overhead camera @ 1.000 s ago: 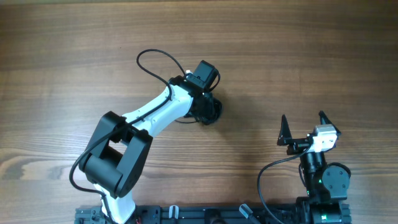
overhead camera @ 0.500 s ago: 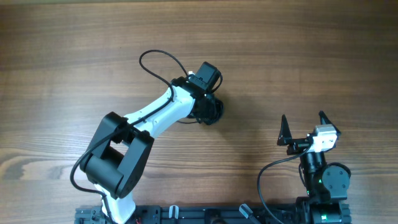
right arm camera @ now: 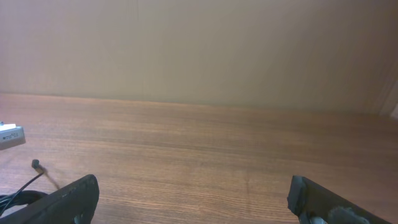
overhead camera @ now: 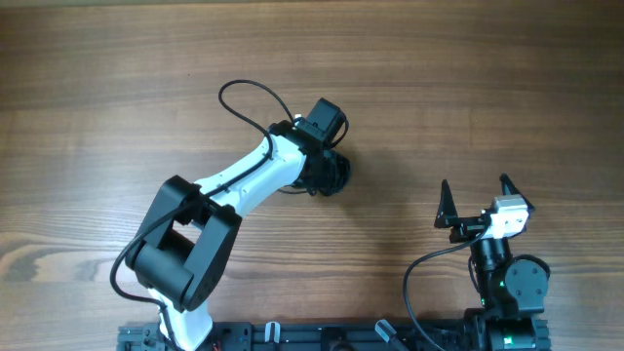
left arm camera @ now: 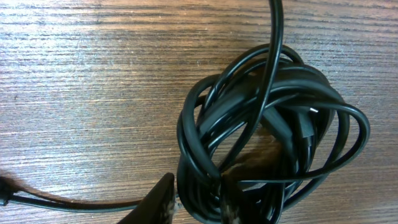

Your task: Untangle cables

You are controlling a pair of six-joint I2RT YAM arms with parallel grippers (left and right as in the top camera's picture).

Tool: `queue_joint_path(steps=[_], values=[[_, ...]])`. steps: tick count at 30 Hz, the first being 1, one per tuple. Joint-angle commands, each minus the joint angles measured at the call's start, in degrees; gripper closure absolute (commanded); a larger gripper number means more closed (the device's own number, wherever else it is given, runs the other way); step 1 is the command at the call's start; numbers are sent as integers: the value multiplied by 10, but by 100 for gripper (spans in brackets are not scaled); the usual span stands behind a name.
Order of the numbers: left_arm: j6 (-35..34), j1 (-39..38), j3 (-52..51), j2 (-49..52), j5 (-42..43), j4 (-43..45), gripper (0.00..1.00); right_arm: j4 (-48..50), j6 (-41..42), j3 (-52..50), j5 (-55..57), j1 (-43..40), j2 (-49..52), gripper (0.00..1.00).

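The cables [left arm camera: 292, 81] lie as one knotted bundle of thin black cords on the wooden table, filling the right half of the left wrist view. My left gripper [left arm camera: 199, 202] is closing on the left strands of the bundle, with one finger [left arm camera: 163, 198] outside and the other inside the coil. One strand [left arm camera: 62, 203] trails away to the lower left. From overhead the bundle [overhead camera: 338, 175] shows as a dark clump under the left gripper [overhead camera: 327, 171] near mid-table. My right gripper [overhead camera: 478, 200] stands open and empty, far to the right.
The left arm's own thicker black wire [overhead camera: 244, 93] loops over the table behind it. The right arm's wire [overhead camera: 419, 268] curves by its base. A thin black cord end [right arm camera: 36, 165] shows at the left of the right wrist view.
The left gripper's jaws have narrowed around the bundle's strands, and the left arm shifted slightly. The right arm has not moved.
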Motion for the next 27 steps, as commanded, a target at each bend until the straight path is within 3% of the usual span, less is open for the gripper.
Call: queue_joint_path(steps=[1, 4, 6, 12, 20, 22, 23, 26, 27], values=[[-2, -1, -15, 9, 4, 9, 76, 1, -10, -1, -1, 1, -3, 0], [-23, -1, -33, 9, 4, 22, 80, 1, -10, -1, -1, 1, -3, 0], [-26, -1, -34, 9, 3, 24, 96, 1, -10, -1, -1, 1, -3, 0], [-25, 15, -10, -15, -79, -14, 96, 1, -10, -1, -1, 1, -3, 0], [-31, 60, 60, -122, -82, -38, 96, 1, 4, -1, -17, 1, -3, 0], [-54, 66, 60, -135, -67, -38, 96, 4, 109, -1, -45, 1, -3, 0], [-64, 70, 60, -137, -53, -37, 96, 6, 217, -1, -61, 1, -3, 0], [-64, 86, 60, -136, 34, -16, 96, 13, 657, -1, -146, 1, -2, 0], [-64, 90, 60, -136, 52, -10, 96, 13, 732, -1, -146, 1, -2, 0]])
